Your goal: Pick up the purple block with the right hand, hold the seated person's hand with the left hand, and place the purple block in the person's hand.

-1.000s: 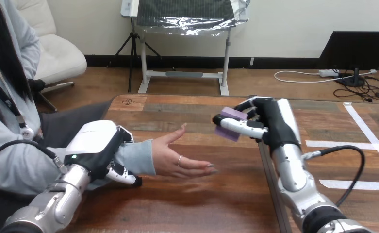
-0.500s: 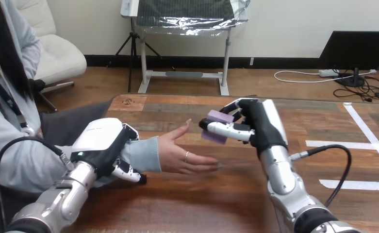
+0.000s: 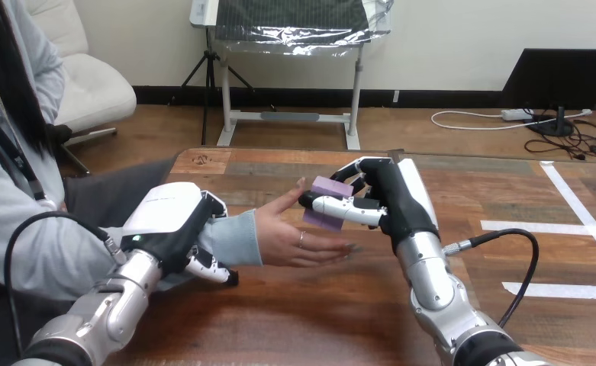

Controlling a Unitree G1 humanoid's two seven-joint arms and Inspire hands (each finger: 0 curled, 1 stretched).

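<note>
The purple block [image 3: 326, 201] is pinched between the thumb and fingers of my right hand [image 3: 382, 200], held just above the table. It hangs right over the person's hand [image 3: 298, 235], which is held open and on edge above the table, thumb up, fingers pointing right. My left hand [image 3: 174, 227] is curled round the person's wrist over the pale sleeve, its fingers wrapping under the forearm. The block sits close to the person's thumb and palm; I cannot tell whether it touches them.
The wooden table [image 3: 310, 313] stretches ahead, with white tape lines [image 3: 577, 206] at the right. A black cable [image 3: 508, 244] loops beside my right forearm. The person sits at the left side.
My right hand has carried the purple block leftward, from beside the person's fingers to over the hand. My left hand and the person's arm have slid slightly to the right.
</note>
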